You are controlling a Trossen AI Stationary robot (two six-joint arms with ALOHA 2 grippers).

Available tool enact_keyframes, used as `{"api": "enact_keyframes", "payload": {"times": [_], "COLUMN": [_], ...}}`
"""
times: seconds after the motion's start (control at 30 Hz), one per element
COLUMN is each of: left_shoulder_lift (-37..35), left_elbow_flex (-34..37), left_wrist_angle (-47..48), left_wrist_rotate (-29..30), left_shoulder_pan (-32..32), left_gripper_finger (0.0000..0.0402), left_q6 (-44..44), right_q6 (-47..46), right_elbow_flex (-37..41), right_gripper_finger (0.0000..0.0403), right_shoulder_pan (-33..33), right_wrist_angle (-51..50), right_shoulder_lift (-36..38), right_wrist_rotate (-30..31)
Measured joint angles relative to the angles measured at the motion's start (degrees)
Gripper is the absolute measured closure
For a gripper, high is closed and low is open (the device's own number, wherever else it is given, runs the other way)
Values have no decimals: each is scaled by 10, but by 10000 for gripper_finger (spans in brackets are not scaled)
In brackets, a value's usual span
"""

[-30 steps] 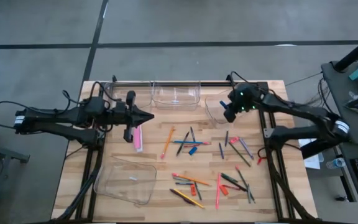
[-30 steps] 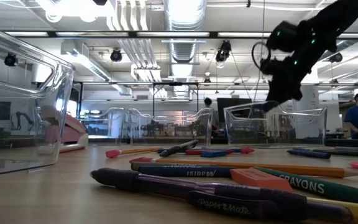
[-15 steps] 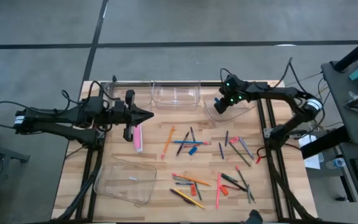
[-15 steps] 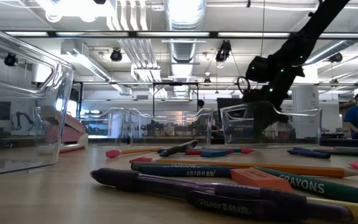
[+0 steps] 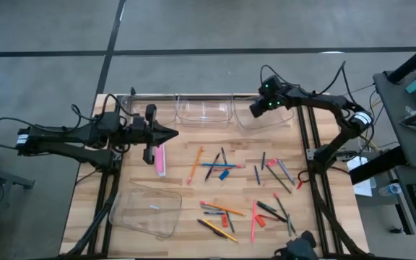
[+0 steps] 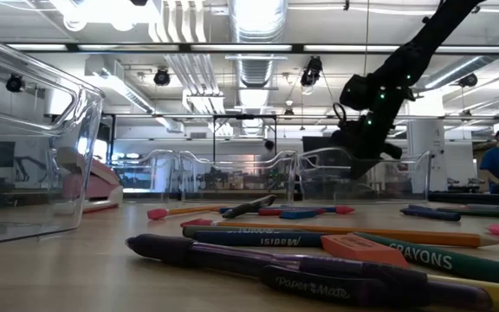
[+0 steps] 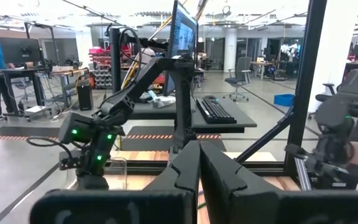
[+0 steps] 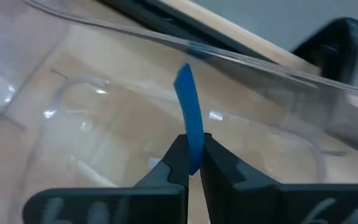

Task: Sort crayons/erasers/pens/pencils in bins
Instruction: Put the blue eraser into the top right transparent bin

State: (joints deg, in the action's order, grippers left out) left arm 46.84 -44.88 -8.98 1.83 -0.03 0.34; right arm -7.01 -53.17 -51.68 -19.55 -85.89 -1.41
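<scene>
High view, from the left: the left tool [image 5: 173,133] waited with fingers together over the tabletop's [image 5: 186,202] left side, beside a pink stapler [image 5: 160,160]. One clear bin [image 5: 146,208] lay near the front edge; pencils, pens and crayons [image 5: 222,171] were scattered mid-table. At the back right, the right tool [image 5: 253,110] was clamped on a blue crayon [image 8: 189,118] above another bin [image 5: 266,119].
</scene>
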Motion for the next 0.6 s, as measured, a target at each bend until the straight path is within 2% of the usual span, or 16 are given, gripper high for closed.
{"api": "enact_keyframes", "payload": {"times": [0.1,0.23,0.37,0.43,0.53,0.6], "left_shoulder_lift": [-1,-1,-1,-1,-1,-1], "left_elbow_flex": [0,0,0,0,0,0], "left_wrist_angle": [0,0,0,0,0,0], "left_wrist_rotate": [0,0,0,0,0,0], "left_shoulder_pan": [0,0,0,0,0,0], "left_gripper_finger": [402,401,402,401,401,402], "left_q6": [0,0,0,0,0,0], "right_q6": [1,15,30,46,84,100], "right_elbow_flex": [0,0,0,0,0,0], "right_gripper_finger": [390,390,390,390,390,390], "right_shoulder_pan": [-24,-52,-68,-68,-60,-51], "right_wrist_angle": [-11,-36,-54,-64,-92,-121], "right_shoulder_lift": [2,3,6,13,35,52], "right_wrist_rotate": [8,48,50,37,-22,-39]}}
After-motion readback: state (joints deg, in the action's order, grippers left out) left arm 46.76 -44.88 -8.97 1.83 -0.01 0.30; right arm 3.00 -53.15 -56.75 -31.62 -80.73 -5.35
